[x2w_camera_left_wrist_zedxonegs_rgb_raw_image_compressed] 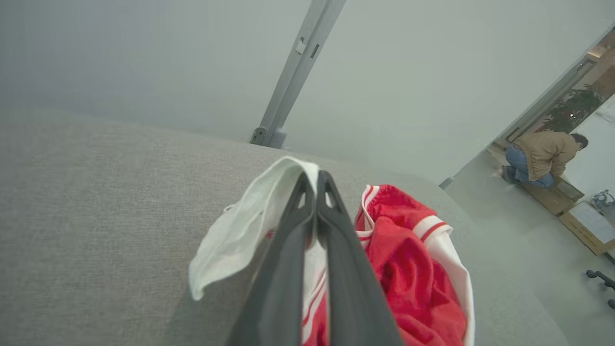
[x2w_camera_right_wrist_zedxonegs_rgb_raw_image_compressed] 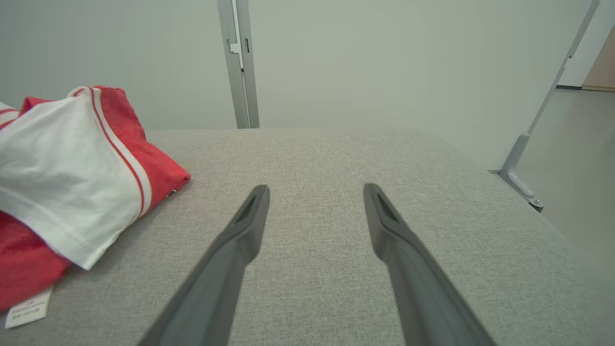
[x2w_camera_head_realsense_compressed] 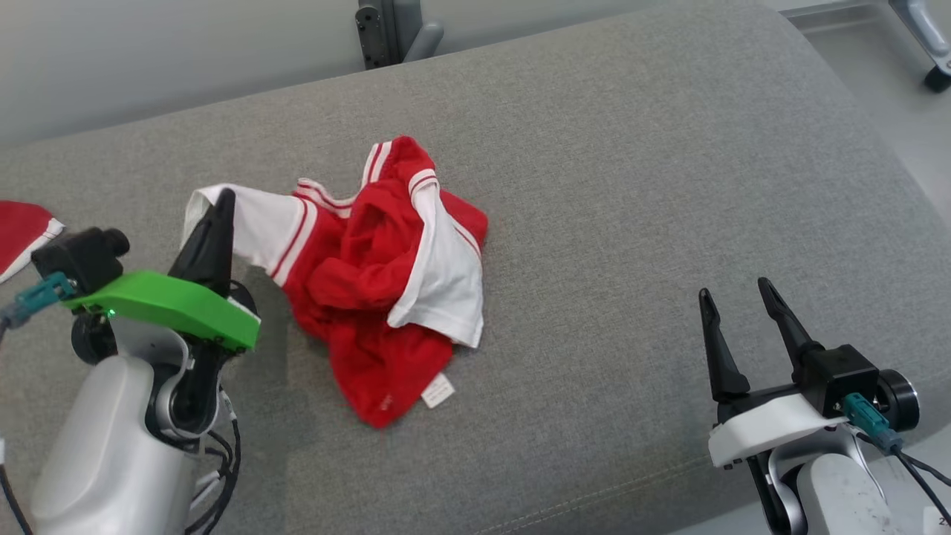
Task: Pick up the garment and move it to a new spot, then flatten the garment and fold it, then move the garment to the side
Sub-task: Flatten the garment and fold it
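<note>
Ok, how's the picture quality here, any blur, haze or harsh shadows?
Head view: even light, only a soft shadow on the couch under the raised garment. Left wrist view: hazy, dimmer toward its upper left, the left end effector soft up close. Right wrist view: clear, no glare, the right end effector slightly soft.

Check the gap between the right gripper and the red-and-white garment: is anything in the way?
Nothing visible. Bare grey cushion lies between the open right gripper and the garment. The left gripper is shut on its white sleeve, on the far side.
</note>
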### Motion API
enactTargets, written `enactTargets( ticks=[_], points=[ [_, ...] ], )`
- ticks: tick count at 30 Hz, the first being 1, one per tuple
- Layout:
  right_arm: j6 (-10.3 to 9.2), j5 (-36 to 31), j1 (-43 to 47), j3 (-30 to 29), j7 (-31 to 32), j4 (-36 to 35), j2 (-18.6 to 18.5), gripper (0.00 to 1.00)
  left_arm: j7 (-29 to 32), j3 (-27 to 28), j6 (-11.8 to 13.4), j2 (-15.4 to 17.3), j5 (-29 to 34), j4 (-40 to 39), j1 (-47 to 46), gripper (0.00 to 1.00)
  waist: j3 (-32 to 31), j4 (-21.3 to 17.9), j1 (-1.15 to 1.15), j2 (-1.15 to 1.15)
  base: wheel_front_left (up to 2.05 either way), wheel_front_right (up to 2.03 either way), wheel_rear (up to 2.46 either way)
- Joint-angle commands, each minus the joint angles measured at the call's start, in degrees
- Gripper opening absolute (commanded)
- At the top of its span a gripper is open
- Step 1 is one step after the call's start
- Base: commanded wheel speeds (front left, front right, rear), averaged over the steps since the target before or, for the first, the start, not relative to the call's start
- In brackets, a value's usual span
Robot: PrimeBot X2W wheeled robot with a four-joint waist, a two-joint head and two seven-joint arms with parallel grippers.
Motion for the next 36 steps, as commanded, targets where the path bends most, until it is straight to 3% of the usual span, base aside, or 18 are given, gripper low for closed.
enactTargets(
  ticks=[1, 9, 15, 21, 26, 31, 36],
  points=[
    [-0.02, 0.11, 0.65, 0.02, -0.18, 0.14, 0.07, 1.00, 0.48, 0.41, 0.79, 0.95, 0.48, -3.00, -1.28, 0.00, -0.81, 0.78, 0.00, 0.61, 0.00, 0.00, 0.00],
    [-0.02, 0.19, 0.62, 0.58, -0.18, 0.43, -0.17, 1.00, 5.79, -0.69, 5.00, 2.95, 2.37, -19.94, -4.57, 0.00, -1.94, 1.70, 0.00, 0.61, 0.00, 0.00, 0.00],
    [-0.02, 0.29, 0.67, 1.37, -0.18, 0.97, -0.22, 1.00, 8.96, -4.02, 6.33, 1.33, 4.89, -23.96, -10.70, 0.00, -2.82, 1.21, 0.00, 0.61, 0.00, 0.00, 0.00],
    [-0.02, 0.68, 0.02, 2.32, -0.18, 1.06, -0.47, 1.00, 10.66, -8.03, 5.82, -1.02, 7.38, -21.97, -16.61, 0.00, -3.26, -0.52, 0.00, 0.61, 0.00, 0.00, 0.00],
    [-0.02, 0.86, -0.17, 3.08, -0.18, 1.33, -0.51, 1.00, 11.07, -12.67, 5.56, -5.28, 9.38, -17.36, -19.91, 0.00, -3.20, -2.60, 0.00, 0.61, 0.00, 0.00, 0.00],
    [-0.02, 1.20, -0.51, 4.30, -0.18, 1.58, -0.28, 1.00, 9.78, -19.29, 4.19, -10.21, 8.91, -10.34, -15.66, 0.00, -2.59, -5.00, 0.00, 0.61, 0.00, 0.00, 0.00],
    [-0.02, 1.71, -1.32, 5.69, -0.18, 1.75, 0.08, 1.00, 6.20, -26.19, 3.38, -12.18, 8.03, -1.97, -9.92, 0.00, -1.39, -7.91, 0.00, 0.61, 0.00, 0.00, 0.00]
  ],
)
